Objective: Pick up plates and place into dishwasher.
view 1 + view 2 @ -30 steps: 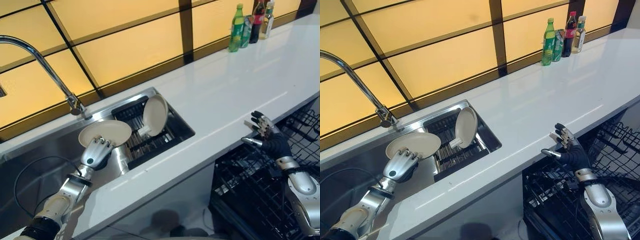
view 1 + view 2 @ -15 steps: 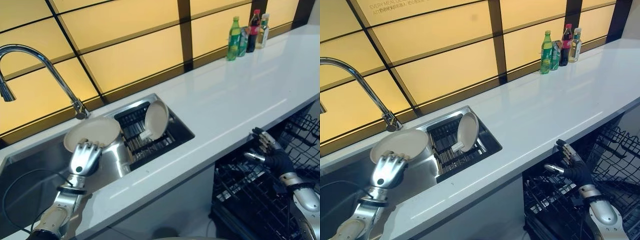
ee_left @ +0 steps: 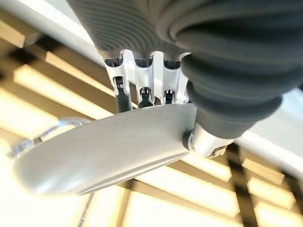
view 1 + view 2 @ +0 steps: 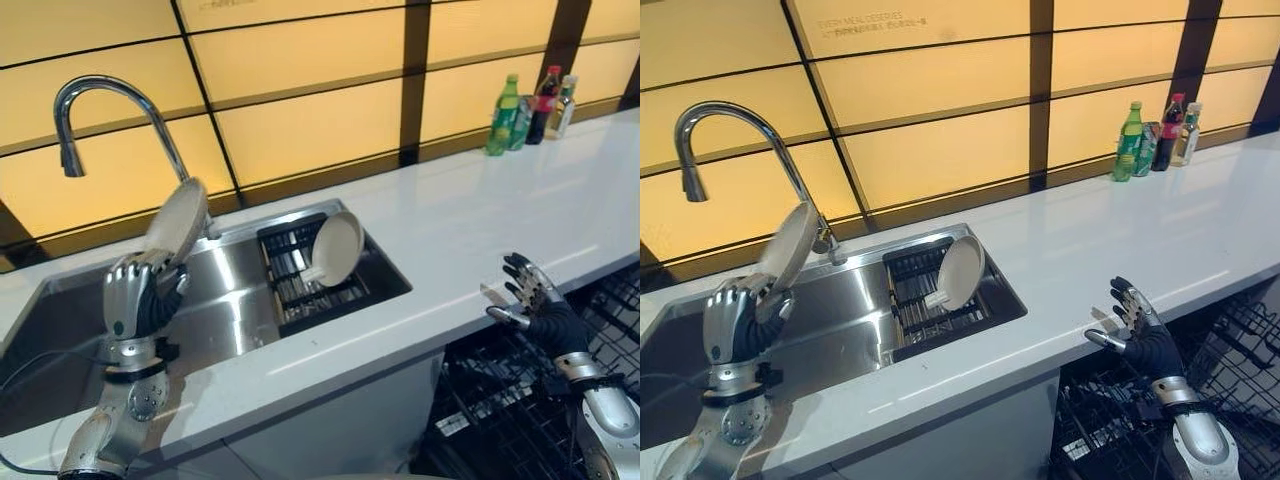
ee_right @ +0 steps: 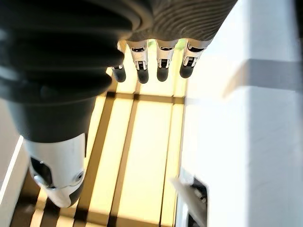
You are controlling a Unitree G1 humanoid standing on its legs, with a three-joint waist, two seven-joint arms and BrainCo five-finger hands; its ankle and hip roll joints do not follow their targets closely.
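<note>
My left hand (image 4: 132,298) is shut on a cream plate (image 4: 176,222), held lifted and tilted above the steel sink (image 4: 235,312), close to the faucet (image 4: 112,112). In the left wrist view the plate (image 3: 102,149) lies pinched between fingers (image 3: 144,97) and thumb. A second cream plate (image 4: 336,248) stands on edge in the black rack (image 4: 300,275) inside the sink. My right hand (image 4: 538,305) hovers open with spread fingers (image 5: 161,71) over the counter's front edge, above the dishwasher rack (image 4: 500,405).
A white countertop (image 4: 470,220) runs to the right. Several bottles (image 4: 530,108) stand at its far end against the yellow tiled wall. The open dishwasher's black wire baskets (image 4: 1110,425) sit below the counter edge at lower right.
My left hand has raised the plate out of the sink and tipped it up toward vertical. The camera has shifted, showing more of the faucet. The right hand stays open by the counter edge.
</note>
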